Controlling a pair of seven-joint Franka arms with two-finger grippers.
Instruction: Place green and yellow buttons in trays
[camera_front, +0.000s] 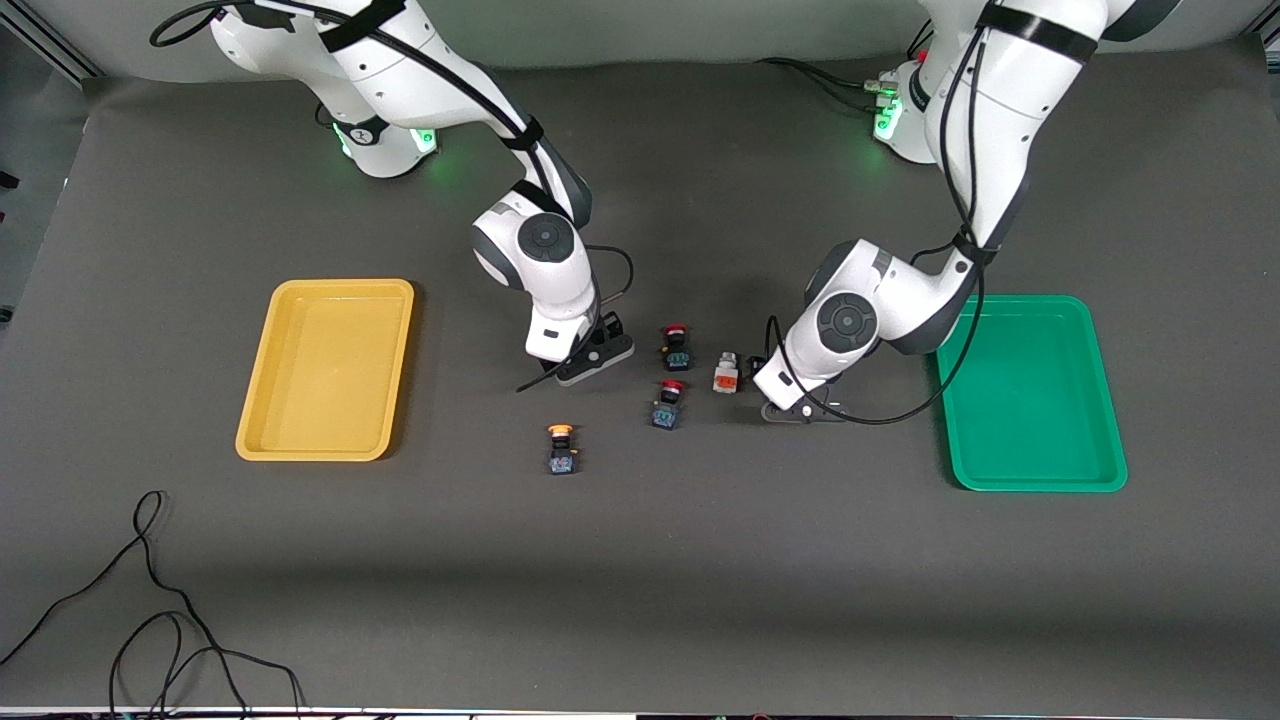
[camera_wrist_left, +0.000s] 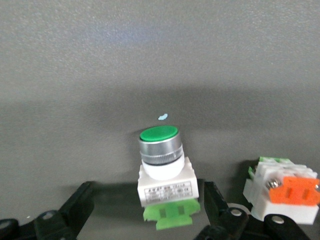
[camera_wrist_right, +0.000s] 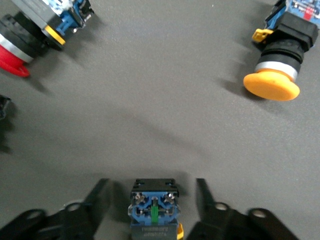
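My left gripper (camera_front: 795, 408) is low over the mat, open, its fingers (camera_wrist_left: 214, 202) on either side of a whitish button with a green cap (camera_wrist_left: 162, 167), not closed on it. A whitish block with an orange face (camera_front: 727, 373) lies beside it, also in the left wrist view (camera_wrist_left: 286, 192). My right gripper (camera_front: 585, 362) is open around a black-blue switch (camera_wrist_right: 154, 206) whose cap is hidden. A yellow-capped button (camera_front: 561, 448) lies nearer the front camera and shows in the right wrist view (camera_wrist_right: 277, 65). The yellow tray (camera_front: 262, 400) and the green tray (camera_front: 1105, 400) hold nothing.
Two red-capped black-blue switches (camera_front: 677, 345) (camera_front: 668, 403) lie between the grippers; one shows in the right wrist view (camera_wrist_right: 30, 35). A loose black cable (camera_front: 150, 620) lies on the mat near the front camera at the right arm's end.
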